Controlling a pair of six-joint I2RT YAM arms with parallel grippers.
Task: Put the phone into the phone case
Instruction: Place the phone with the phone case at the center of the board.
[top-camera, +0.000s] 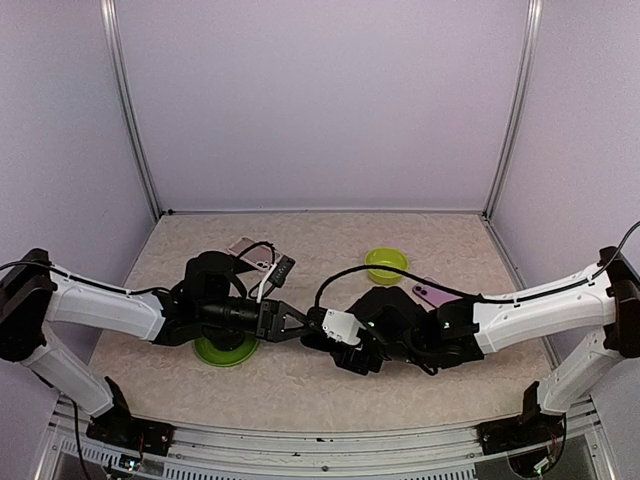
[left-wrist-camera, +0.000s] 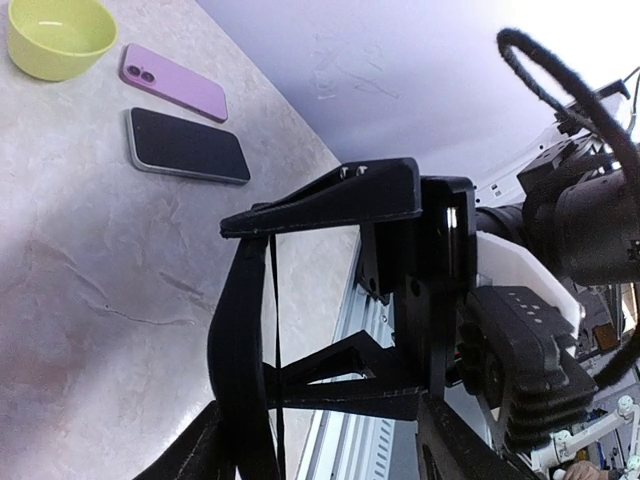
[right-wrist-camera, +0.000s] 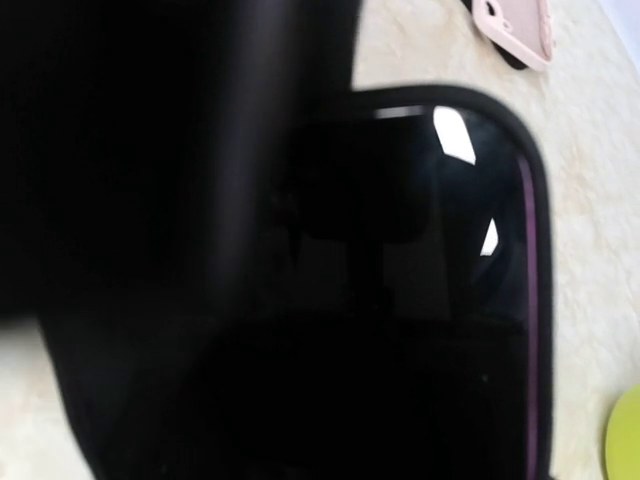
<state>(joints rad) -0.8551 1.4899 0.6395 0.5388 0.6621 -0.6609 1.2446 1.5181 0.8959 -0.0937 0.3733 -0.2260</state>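
Glassy phone, likely stiff, slick, fragile: pinch its long edges. Pink phone case at ten o'clock. Left gripper stands parted; right gripper grips the phone.

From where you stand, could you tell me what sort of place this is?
Probably a robotics lab test cell: lavender walls on aluminium posts enclose a speckled tabletop, with two robot arms bolted at its near edge.

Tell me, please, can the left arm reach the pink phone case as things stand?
Probably, but only after pulling back: the left gripper points away towards the centre, and the pink phone case lies beside its wrist.
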